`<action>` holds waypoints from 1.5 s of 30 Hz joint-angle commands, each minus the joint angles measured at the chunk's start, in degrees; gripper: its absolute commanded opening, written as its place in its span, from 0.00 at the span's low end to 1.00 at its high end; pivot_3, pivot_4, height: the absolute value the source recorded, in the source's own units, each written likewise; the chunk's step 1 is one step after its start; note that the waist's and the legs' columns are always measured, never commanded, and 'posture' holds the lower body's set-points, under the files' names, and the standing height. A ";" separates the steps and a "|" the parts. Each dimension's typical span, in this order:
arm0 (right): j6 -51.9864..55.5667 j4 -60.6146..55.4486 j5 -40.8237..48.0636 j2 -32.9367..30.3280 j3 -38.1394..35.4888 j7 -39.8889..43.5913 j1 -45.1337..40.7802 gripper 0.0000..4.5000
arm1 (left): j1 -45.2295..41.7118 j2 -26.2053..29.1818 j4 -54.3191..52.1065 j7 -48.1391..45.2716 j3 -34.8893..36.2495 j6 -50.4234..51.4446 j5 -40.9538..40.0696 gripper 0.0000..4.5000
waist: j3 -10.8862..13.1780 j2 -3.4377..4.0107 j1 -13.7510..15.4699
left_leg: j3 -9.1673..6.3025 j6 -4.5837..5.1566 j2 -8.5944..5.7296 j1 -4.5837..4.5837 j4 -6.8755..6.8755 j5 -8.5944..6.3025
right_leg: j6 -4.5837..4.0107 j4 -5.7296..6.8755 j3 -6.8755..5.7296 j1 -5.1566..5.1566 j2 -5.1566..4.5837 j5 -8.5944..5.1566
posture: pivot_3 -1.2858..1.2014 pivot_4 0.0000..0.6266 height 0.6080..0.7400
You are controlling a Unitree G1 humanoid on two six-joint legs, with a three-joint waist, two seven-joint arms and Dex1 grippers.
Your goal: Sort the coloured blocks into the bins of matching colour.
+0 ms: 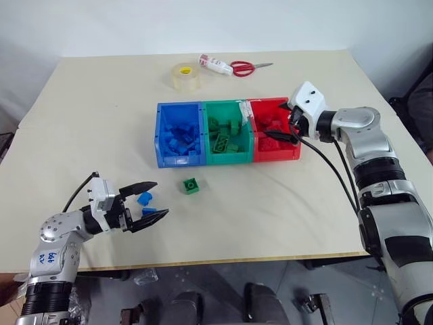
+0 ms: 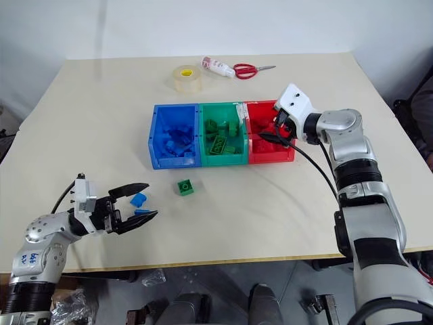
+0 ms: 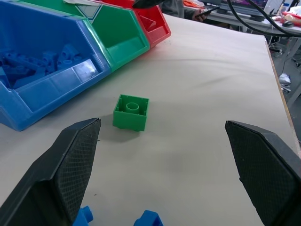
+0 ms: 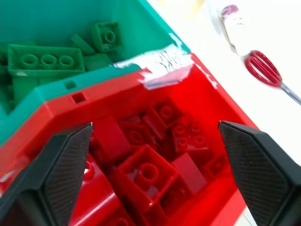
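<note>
Three joined bins (image 1: 229,157) counted mid-worktop (image 1: 101,128): blue bin (image 1: 177,160), green bin (image 1: 227,158), red bin (image 1: 277,154), each holding a heap of matching blocks, number not countable. One green block (image 1: 191,185) loose just in front of the blue and green bins. Two blue blocks (image 1: 145,198) loose near the front left, between the fingers of the left claw (image 1: 150,201), released, spread wide, roughly level, touching neither. Right claw (image 4: 150,179) released, fingers apart, tilted down over the red bin, empty. Behind the bins: tape roll (image 1: 185,76), small bottle (image 1: 215,65), red-handled scissors (image 1: 247,67). No obstruction around the green block.
</note>
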 commanded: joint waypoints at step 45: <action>27.86 -57.64 27.67 -14.82 -10.93 14.25 37.79 1.00 | -6.08 1.36 -13.90 16.07 -14.15 15.40 12.06 1.00 | 0.04 0.07 3.60 | 0.09 -0.08 0.15 -0.04 0.61 -0.25 | -0.05 0.00 0.06 0.17 0.14 -0.03 | 0.52 0.24 1.00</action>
